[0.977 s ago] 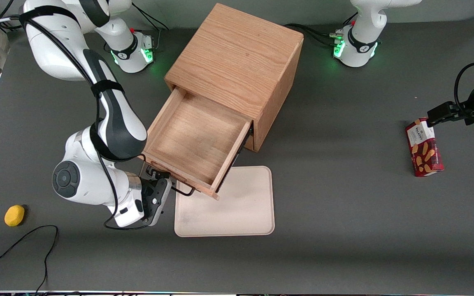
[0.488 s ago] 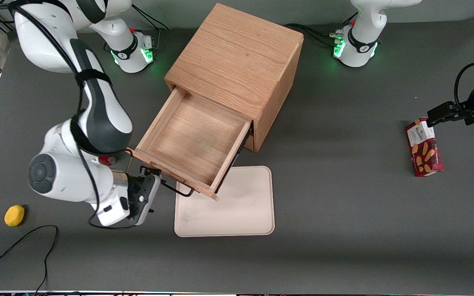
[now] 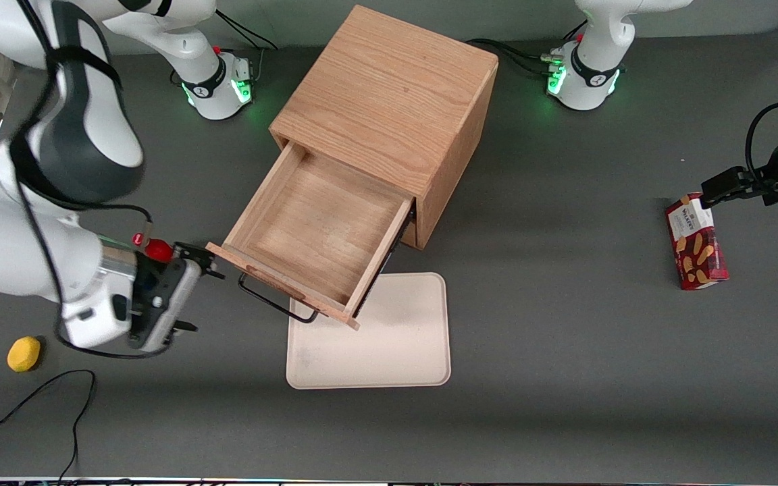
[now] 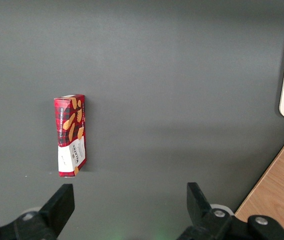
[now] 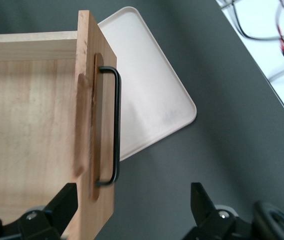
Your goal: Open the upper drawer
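The upper drawer stands pulled far out of the oak cabinet, showing a bare wooden floor inside. Its long black wire handle runs along the drawer front, on the side nearest the front camera. My gripper hangs off the handle's end, toward the working arm's end of the table, clear of it. It is open and holds nothing. In the right wrist view the drawer front and the handle lie ahead of the gripper, with one fingertip level with the front's corner.
A beige tray lies on the table partly under the open drawer, also seen as the tray. A yellow lemon-like object and a black cable lie near the working arm. A red biscuit box lies toward the parked arm's end.
The gripper has let go of the handle and drawn away toward the working arm's end of the table. The drawer stayed put.
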Controlling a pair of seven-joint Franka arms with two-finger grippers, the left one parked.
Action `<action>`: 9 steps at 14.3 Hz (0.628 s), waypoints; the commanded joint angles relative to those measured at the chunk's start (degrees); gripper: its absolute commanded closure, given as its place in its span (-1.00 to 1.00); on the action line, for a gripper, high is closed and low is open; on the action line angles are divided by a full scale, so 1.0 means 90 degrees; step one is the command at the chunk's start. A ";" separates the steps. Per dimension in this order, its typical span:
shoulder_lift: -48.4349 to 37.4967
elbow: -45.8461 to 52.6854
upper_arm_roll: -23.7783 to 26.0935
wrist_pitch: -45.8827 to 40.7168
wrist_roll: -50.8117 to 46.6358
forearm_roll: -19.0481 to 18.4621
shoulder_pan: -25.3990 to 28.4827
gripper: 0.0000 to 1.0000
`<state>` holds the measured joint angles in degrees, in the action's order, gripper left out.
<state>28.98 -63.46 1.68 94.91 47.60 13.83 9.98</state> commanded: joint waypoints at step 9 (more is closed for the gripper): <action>-0.2008 -0.1658 -0.1114 -0.0565 -0.2612 -0.0052 0.0053 -1.00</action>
<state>16.82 -71.92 -7.44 89.51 28.26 13.80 9.79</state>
